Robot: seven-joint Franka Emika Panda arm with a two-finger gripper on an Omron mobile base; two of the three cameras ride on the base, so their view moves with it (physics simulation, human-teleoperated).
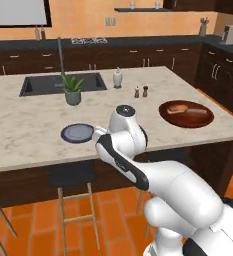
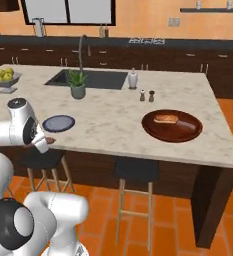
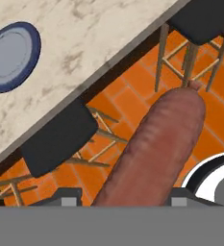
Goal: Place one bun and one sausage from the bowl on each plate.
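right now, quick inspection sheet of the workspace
surface: marble island counter, sink set in it
job's things: reddish-brown sausage in gripper over the tiled floor; blue-rimmed grey plate bare; dark reddish-brown bowl holds a bun
clutter: potted plant, white bottle, salt and pepper shakers, fruit bowl
grippers: shut on sausage
cables: nothing seen
surroundings: black stools, dark cabinets

sausage (image 3: 154,149): reddish-brown, held between my fingers, off the counter's near edge
plate (image 1: 77,133): blue-rimmed, near edge
bowl (image 1: 186,113): near right edge, one bun (image 1: 177,107) inside
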